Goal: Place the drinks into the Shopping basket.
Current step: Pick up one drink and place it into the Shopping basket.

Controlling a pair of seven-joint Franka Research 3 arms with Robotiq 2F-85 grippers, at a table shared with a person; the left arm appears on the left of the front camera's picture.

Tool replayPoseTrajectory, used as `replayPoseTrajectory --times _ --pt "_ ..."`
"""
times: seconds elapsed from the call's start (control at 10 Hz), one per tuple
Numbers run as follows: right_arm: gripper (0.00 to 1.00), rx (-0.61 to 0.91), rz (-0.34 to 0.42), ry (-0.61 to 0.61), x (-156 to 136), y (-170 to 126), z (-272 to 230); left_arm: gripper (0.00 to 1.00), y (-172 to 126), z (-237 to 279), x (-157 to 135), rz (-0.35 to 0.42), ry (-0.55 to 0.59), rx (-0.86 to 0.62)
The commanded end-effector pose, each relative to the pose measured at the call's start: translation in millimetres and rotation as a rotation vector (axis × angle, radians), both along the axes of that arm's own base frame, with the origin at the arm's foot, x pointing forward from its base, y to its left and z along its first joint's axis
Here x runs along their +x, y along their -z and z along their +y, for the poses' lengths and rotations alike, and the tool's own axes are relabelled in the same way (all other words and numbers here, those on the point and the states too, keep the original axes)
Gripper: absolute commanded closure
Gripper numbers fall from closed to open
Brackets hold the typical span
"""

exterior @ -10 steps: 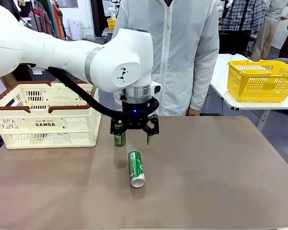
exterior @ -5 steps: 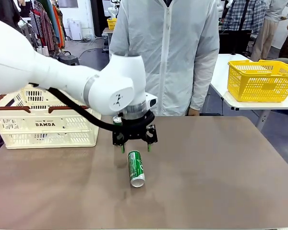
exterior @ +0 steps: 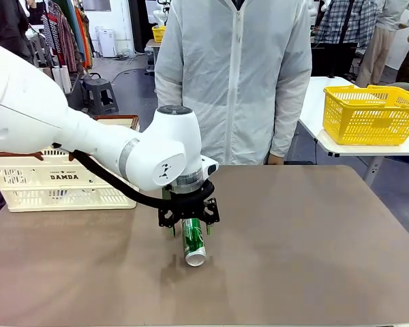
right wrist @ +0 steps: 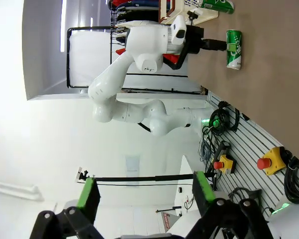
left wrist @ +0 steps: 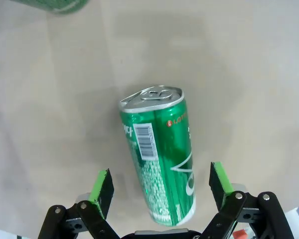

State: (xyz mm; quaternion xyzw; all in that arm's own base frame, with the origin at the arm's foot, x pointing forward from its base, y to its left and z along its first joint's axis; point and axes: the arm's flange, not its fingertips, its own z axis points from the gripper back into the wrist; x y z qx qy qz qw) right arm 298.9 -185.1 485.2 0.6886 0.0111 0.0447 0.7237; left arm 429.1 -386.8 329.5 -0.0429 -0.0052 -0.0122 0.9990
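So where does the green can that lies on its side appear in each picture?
Front view: the can is low centre on the table, under the left hand.
Left wrist view: the can is in the middle, silver top upward.
Right wrist view: the can is small, top right.
Shared landmark: the open left hand over it.

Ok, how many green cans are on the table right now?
2. One green can lies on its side within the open left gripper; the other can sits just beyond it, at the left wrist view's top edge. Any inside the Shopping basket would be hidden.
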Motion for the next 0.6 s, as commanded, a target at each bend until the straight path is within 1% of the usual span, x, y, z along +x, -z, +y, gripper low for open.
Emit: replayPoseTrajectory --times 0.0,0.1,0.4,0.5 --pt "0.0 -0.007 0.017 -0.012 -0.5 -5.5 -5.0 0.0 12.1 -3.2 10.7 0.037 0.003 -0.007" --pt "0.0 -0.007 0.017 -0.012 -0.5 -5.5 -5.0 0.0 18.8 -2.9 13.7 0.048 -0.005 -0.006" --pt "0.0 -0.007 0.017 -0.012 -0.5 -5.5 -5.0 0.0 24.7 -5.4 18.7 0.038 -0.002 -0.037" --pt "0.0 -0.007 0.017 -0.012 -0.5 -5.5 -5.0 0.59 29.3 -5.2 21.0 0.058 -0.013 -0.026"
